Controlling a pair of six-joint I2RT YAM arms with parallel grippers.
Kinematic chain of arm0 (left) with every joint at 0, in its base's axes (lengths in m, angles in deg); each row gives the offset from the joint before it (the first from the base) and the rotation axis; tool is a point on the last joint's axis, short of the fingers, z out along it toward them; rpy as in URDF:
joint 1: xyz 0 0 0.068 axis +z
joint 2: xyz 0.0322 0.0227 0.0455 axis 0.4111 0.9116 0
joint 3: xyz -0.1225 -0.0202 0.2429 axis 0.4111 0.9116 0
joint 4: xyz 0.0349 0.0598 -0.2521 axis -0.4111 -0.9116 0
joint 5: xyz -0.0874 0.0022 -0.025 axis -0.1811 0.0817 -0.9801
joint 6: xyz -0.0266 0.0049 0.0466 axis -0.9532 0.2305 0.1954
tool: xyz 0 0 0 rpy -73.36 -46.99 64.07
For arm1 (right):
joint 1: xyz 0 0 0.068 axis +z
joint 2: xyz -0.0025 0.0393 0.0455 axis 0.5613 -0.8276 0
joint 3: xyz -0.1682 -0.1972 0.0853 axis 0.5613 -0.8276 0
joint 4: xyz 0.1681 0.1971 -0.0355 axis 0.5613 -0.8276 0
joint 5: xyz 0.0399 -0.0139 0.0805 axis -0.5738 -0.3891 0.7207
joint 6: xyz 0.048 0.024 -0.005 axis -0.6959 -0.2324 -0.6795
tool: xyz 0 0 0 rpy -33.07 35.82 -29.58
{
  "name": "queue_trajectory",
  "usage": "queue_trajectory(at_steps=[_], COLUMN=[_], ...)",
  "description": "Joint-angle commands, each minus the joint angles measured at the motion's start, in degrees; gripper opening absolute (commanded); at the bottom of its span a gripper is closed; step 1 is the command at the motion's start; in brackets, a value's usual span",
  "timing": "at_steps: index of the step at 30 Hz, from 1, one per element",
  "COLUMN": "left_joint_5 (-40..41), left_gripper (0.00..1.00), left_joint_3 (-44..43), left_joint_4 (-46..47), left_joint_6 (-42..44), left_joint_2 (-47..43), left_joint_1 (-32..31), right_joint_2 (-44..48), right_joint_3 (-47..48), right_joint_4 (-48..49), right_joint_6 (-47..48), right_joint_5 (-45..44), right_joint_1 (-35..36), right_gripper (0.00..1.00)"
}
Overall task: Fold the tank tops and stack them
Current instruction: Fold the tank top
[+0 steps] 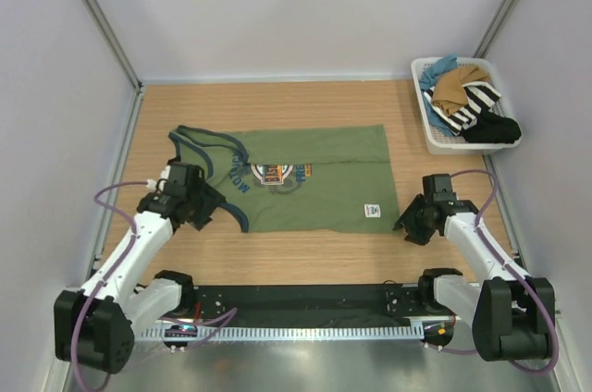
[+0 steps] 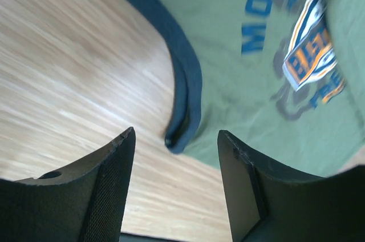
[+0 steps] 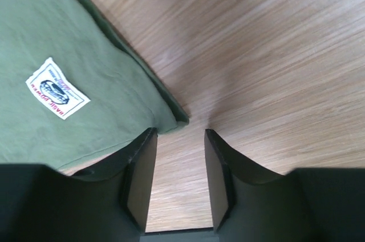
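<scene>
Lying flat on the surface [image 1: 324, 258], the olive green tank top [image 1: 314, 184] is pointing its straps toward nine o'clock. The tan tank top [image 1: 451, 87] is sitting in the basket [image 1: 453, 144] at two o'clock. The left end effector [image 2: 177, 136] and right end effector [image 3: 179, 133] are gaping empty at the green top's edges.

Both arms stretch forward and low, left pincer [image 1: 209, 209] and right pincer [image 1: 411, 224] with jaws parted.
</scene>
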Motion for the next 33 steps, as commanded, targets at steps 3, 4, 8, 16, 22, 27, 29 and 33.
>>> queue_trajectory(at_steps=[3, 4, 8, 16, 22, 27, 29, 33], left_joint_5=[6.38, 7.43, 9.11, 8.58, 9.28, 8.41, 8.58, 8.14], left_gripper=[0.59, 0.59, 0.56, 0.53, 0.51, 0.47, 0.41, 0.00], left_joint_3=[0.84, 1.11, 2.60, 3.22, 2.96, 2.78, 2.69, 2.52], left_joint_4=[-2.24, -2.24, -0.92, 2.94, 4.79, 6.64, 7.16, 7.87], left_joint_6=[-9.06, -11.51, -16.81, -18.31, -18.40, -18.48, -18.40, -18.39], left_joint_2=[3.73, 4.00, 6.02, 11.12, 13.05, 14.89, 15.95, 16.83], left_joint_1=[-13.76, -15.45, -21.17, -23.38, -23.38, -23.38, -23.38, -23.38], right_joint_2=[-1.57, -1.83, -3.07, -3.77, -2.98, -3.15, -3.16, -2.89], right_joint_3=[-1.01, -1.09, -0.31, 0.13, -0.13, -0.39, -0.30, 0.31], right_joint_4=[3.28, 3.89, 4.34, 6.09, 6.53, 6.62, 6.71, 6.18], right_joint_6=[-1.17, -1.26, -1.35, -1.52, -1.61, -1.35, -1.18, -1.09], right_joint_5=[-0.84, -0.94, -2.16, -1.73, -0.41, 0.21, 0.38, 0.38], right_joint_1=[-0.09, -0.01, -0.10, -0.09, -0.01, -0.09, -0.10, -0.09], right_gripper=[0.42, 0.40, 0.36, 0.16, 0.02, 0.02, 0.02, 0.01])
